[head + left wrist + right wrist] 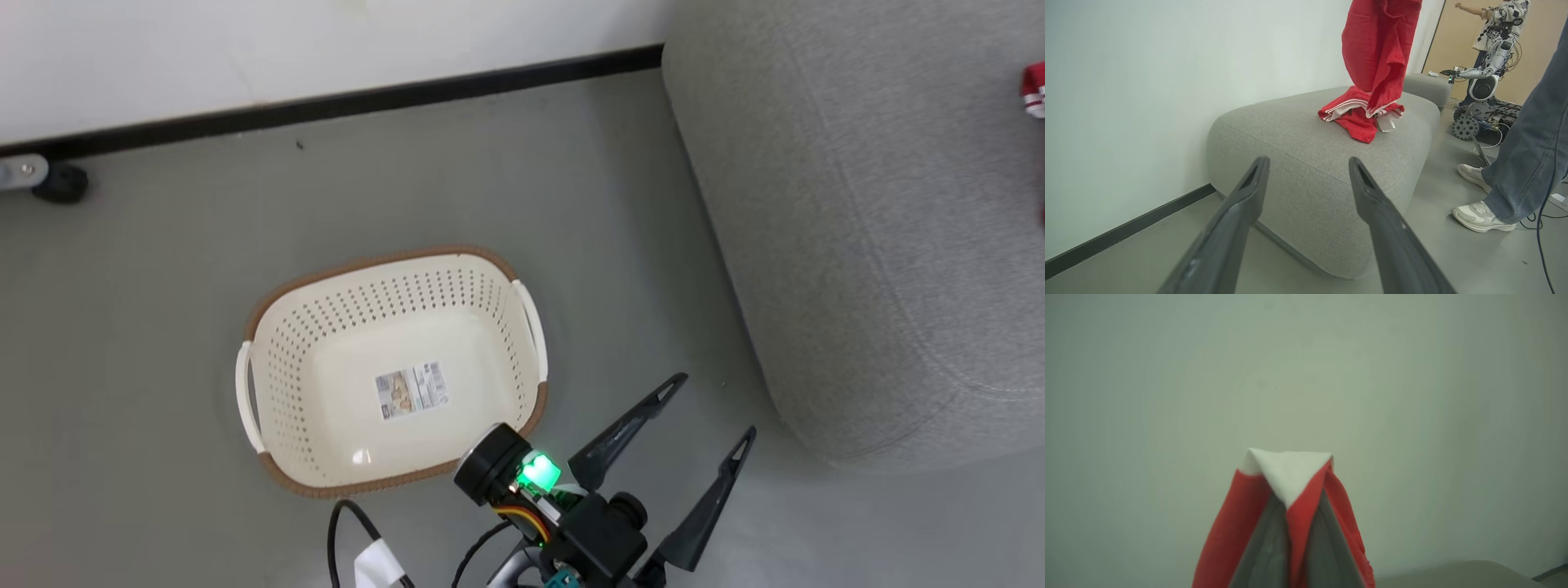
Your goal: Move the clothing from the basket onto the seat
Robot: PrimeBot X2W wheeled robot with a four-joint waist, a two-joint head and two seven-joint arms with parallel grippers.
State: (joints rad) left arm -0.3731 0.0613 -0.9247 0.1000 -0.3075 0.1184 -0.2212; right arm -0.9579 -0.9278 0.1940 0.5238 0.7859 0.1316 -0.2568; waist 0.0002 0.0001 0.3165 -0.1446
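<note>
Red cloth with white trim, the clothing [1376,53], hangs down over the seat [1298,139]. Its lower folds rest on the cushion towards the far end, in a red-and-white heap; I cannot separate one garment from the other. My right claw [1300,500] is clamped on a white-edged fold of it. I judge it is held high so the cloth drapes rather than bunches. The basket [359,269] stands on the floor [163,269] with nothing in it but its sticker [411,390]. My left claw [712,407] hangs with fingers apart, holding nothing, between basket and seat. The cushion edge is rounded, and bare cushion lies nearer than the cloth. A person's legs [1527,163] stand to the right of the seat, so room there is limited.
</note>
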